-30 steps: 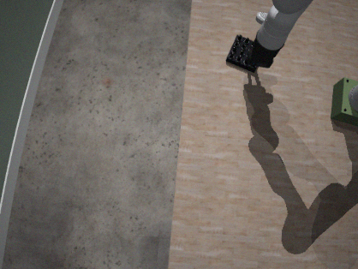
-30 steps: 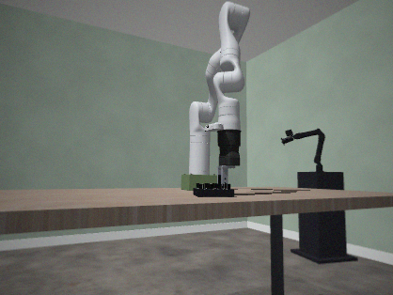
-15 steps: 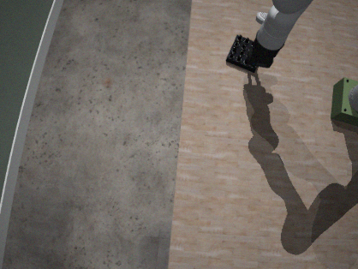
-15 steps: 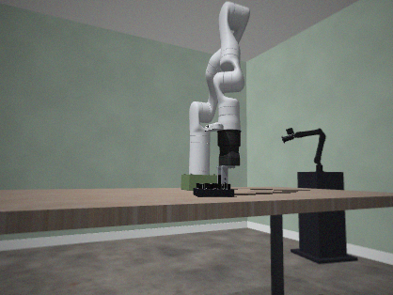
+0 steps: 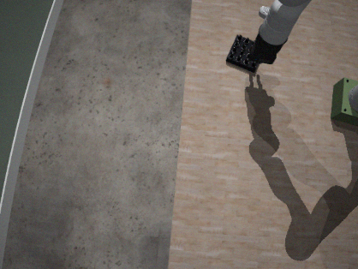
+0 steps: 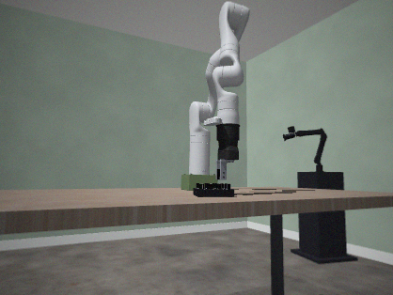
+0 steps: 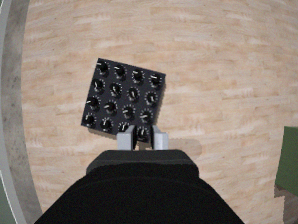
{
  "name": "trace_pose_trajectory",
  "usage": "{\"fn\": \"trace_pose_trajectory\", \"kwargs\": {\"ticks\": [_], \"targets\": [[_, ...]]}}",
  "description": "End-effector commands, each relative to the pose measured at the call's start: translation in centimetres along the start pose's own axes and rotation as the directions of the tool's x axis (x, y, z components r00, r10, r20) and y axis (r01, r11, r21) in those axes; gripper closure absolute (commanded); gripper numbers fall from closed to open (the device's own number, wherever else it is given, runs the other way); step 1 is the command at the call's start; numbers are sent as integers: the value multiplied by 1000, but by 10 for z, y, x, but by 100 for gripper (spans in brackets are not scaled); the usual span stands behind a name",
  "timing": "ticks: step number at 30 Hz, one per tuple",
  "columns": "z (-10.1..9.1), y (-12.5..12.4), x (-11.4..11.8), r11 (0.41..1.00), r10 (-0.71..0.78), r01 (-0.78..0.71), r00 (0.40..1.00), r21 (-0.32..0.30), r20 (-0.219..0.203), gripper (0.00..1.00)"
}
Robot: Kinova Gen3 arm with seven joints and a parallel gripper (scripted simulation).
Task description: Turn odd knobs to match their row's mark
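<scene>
The black knob box [image 5: 243, 53] stands on the wooden table near its left edge, with several rows of small black knobs on top. It also shows in the side view [image 6: 213, 190] and in the wrist view [image 7: 124, 99]. My gripper [image 7: 143, 133] hangs straight down over the box's edge row nearest the arm. Its fingers are open and stand on either side of one knob in the wrist view. In the side view the gripper [image 6: 222, 178] is slightly above the knob tops. The knob lines and printed names are too small to read.
The arm's green base block [image 5: 344, 103] stands on the table to the right of the box. The table's left edge [image 5: 188, 128] drops to a concrete floor. A black stand with a small robot arm stands on the floor beyond the table.
</scene>
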State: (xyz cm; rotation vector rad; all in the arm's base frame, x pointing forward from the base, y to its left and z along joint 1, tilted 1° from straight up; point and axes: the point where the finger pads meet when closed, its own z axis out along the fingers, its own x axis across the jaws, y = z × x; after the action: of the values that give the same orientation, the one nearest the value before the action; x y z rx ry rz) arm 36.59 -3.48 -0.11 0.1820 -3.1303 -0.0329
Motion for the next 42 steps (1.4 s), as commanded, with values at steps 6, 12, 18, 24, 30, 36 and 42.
{"fn": "trace_pose_trajectory", "kwargs": {"ticks": [6, 12, 18, 24, 30, 36, 42], "targets": [[-19, 4, -5, 1000, -6, 6, 1000, -1, 8, 54], [-19, 4, -5, 1000, -6, 6, 1000, -1, 8, 54], [-19, 4, -5, 1000, -6, 6, 1000, -1, 8, 54], [-22, 4, -5, 1000, -6, 6, 1000, -1, 8, 0], [-34, 4, -4, 1000, -6, 6, 1000, -1, 8, 0], [-69, 4, -4, 1000, -7, 7, 1000, -1, 8, 0], [-102, 4, -4, 1000, -7, 7, 1000, -1, 8, 0]]}}
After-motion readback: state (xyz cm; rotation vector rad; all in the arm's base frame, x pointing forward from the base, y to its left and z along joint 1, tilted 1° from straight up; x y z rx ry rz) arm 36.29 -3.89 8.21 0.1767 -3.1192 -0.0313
